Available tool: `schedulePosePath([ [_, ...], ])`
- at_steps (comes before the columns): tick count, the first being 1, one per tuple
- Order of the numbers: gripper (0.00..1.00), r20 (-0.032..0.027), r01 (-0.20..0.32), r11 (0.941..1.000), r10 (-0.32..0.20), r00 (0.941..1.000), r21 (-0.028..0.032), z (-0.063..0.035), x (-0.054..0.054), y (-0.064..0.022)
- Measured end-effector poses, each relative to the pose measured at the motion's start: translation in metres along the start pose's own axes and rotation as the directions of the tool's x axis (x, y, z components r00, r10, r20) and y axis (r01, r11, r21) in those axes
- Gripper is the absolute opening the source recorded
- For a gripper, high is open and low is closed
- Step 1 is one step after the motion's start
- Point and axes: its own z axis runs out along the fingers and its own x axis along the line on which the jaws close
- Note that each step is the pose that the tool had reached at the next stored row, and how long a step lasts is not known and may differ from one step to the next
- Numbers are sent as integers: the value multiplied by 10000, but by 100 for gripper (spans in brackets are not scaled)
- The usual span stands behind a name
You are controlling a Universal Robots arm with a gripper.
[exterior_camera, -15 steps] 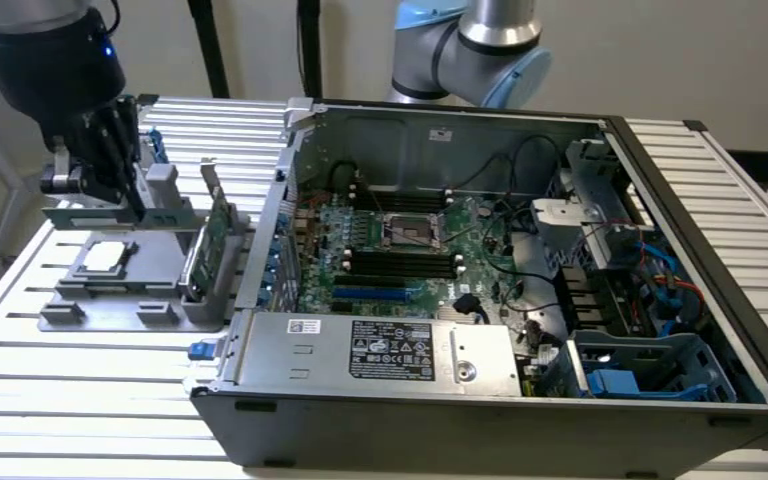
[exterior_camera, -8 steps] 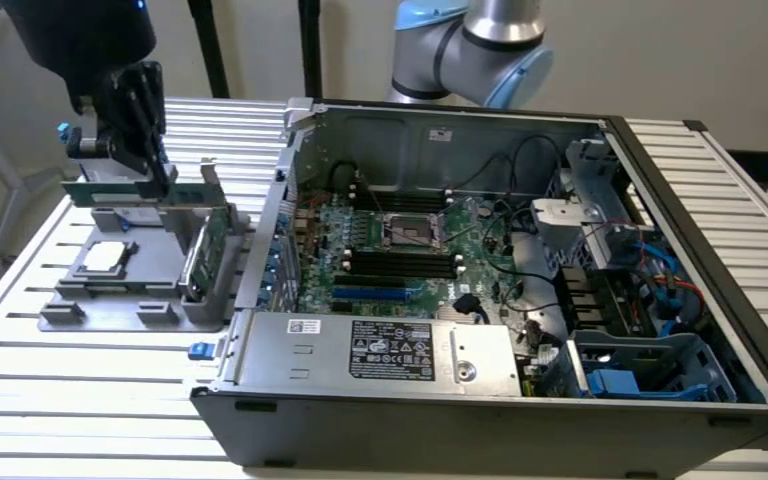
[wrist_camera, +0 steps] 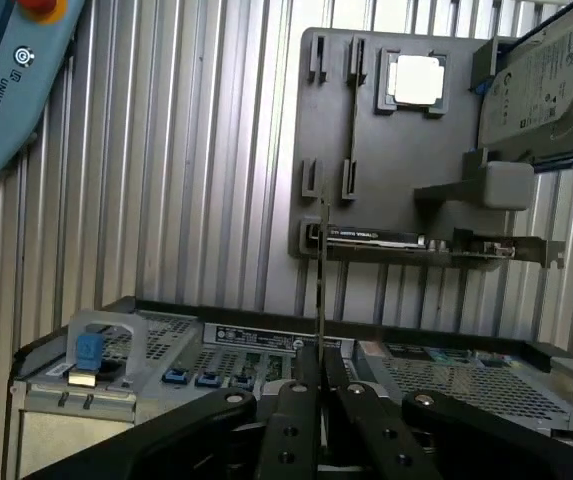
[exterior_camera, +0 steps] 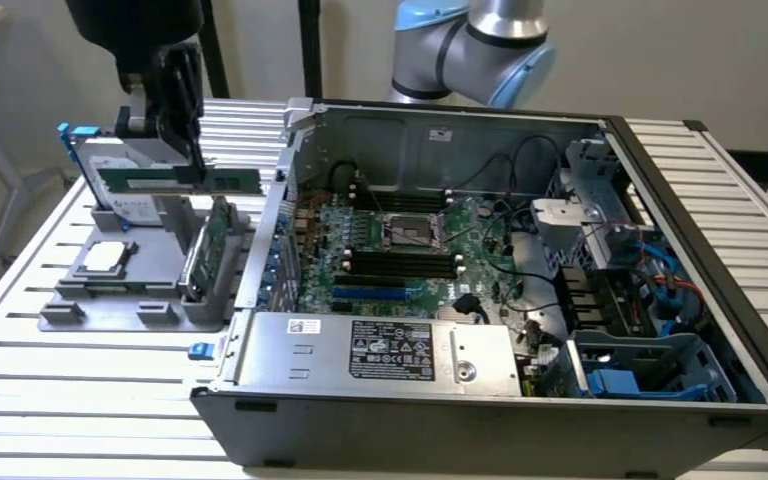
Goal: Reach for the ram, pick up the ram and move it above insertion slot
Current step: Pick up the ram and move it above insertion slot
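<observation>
Gripper (exterior_camera: 187, 172) hangs from the top of the exterior view, black body pointing straight down over the grey holder tray (exterior_camera: 117, 290) on the slatted table (exterior_camera: 77, 380). Fingers clenched on the ram (exterior_camera: 177, 180), a thin green stick held level, long edge horizontal, lifted clear of the tray. It sits in the air at the exterior view's left of the open computer case (exterior_camera: 491, 270), just beside the case wall, not over the motherboard (exterior_camera: 398, 250).

In the wrist view the two black fingers (wrist_camera: 306, 400) press together on the ram (wrist_camera: 322, 280), seen edge-on as a thin vertical line.

On the tray: a silver hard drive (exterior_camera: 124, 185) standing behind the gripper, a square processor chip (exterior_camera: 104, 258) lying flat, and a larger green card (exterior_camera: 211, 250) standing upright on its edge near the case.

Blue-grey arm joint (exterior_camera: 471, 50) shows behind the case at the top of the exterior view. A blue teach pendant (wrist_camera: 6, 80) lies on the table in the wrist view.
</observation>
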Motion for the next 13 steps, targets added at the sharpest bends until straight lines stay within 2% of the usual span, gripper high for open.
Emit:
schedulePosePath([
  [8, 13, 123, 1, 10000, -1, 9999, 11, -8, 24, -362],
  [13, 13, 169, 2, 10000, -2, 9999, 14, -11, 36, -591],
])
